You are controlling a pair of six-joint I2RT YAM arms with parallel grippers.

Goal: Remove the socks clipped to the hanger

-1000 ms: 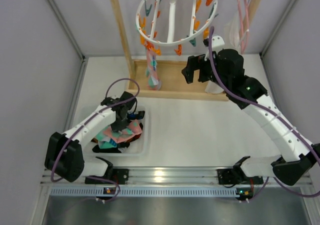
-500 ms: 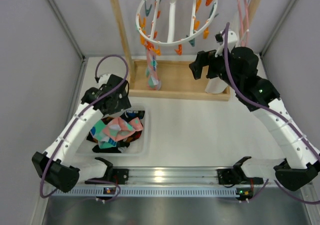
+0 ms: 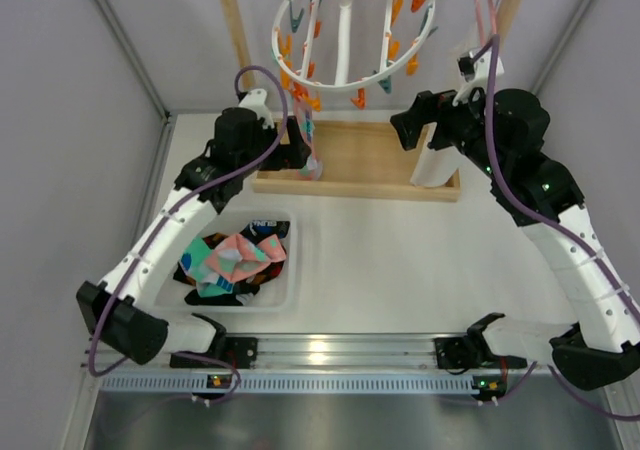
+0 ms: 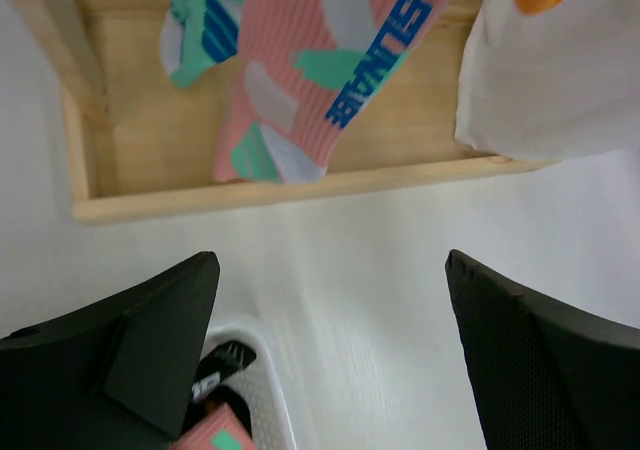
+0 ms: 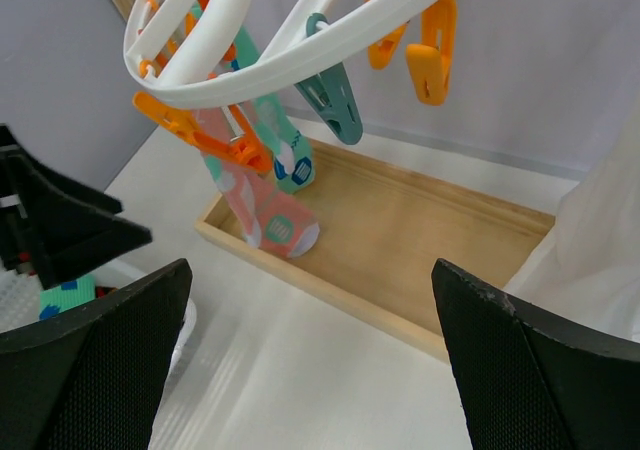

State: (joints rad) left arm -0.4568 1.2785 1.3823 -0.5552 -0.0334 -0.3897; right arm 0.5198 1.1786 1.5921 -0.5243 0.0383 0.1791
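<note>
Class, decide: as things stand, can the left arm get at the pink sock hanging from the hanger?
Probably yes. The left gripper is open and faces the pink sock, which hangs over the wooden tray with nothing between them. The right gripper is off to the other side.

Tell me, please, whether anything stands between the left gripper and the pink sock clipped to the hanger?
Nothing visible does. The open left gripper faces the pink sock directly. Only the front rail of the wooden base comes near, and it runs low, below the sock's toe in the left wrist view.
</note>
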